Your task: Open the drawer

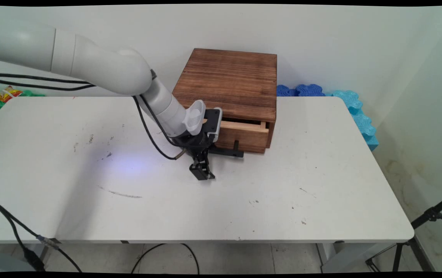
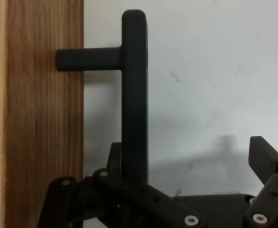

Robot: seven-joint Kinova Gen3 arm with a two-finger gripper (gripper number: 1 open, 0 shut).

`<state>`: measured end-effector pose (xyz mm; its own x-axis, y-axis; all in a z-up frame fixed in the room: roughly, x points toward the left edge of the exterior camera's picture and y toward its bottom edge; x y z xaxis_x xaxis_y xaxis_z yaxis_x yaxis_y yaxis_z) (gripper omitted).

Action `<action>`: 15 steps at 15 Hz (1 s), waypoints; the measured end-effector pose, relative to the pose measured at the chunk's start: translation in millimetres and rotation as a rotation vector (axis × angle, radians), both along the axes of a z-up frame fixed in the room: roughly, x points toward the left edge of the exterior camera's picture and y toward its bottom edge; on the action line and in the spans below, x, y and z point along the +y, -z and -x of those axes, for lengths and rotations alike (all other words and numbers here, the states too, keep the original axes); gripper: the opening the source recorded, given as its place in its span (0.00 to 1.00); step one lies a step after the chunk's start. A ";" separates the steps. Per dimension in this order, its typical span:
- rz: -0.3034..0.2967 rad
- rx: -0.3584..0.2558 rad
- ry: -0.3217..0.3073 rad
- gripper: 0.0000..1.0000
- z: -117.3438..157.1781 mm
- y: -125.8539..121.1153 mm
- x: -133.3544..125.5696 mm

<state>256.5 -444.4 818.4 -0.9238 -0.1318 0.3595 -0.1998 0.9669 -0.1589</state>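
One black drawer handle (image 2: 133, 95) stands between the spread fingers of the released pincer (image 2: 186, 190).

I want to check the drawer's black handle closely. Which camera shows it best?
The hand view: the handle fills the frame, its bar clear against the white table, one post reaching to the drawer front. In the main view only part of it shows, past the gripper.

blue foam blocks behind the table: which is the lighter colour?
The cyan foam block along the table's far right corner. The darker blue foam blocks sit next to the wooden drawer box.
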 end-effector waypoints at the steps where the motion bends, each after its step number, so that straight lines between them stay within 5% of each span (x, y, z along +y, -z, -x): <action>1: -0.005 0.002 0.000 1.00 0.8 -0.9 4.5; 15: -0.094 0.023 -0.013 1.00 2.8 -14.0 84.7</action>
<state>253.6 -359.7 832.5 -0.9136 -0.1774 0.3658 -0.2146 0.9747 -0.0632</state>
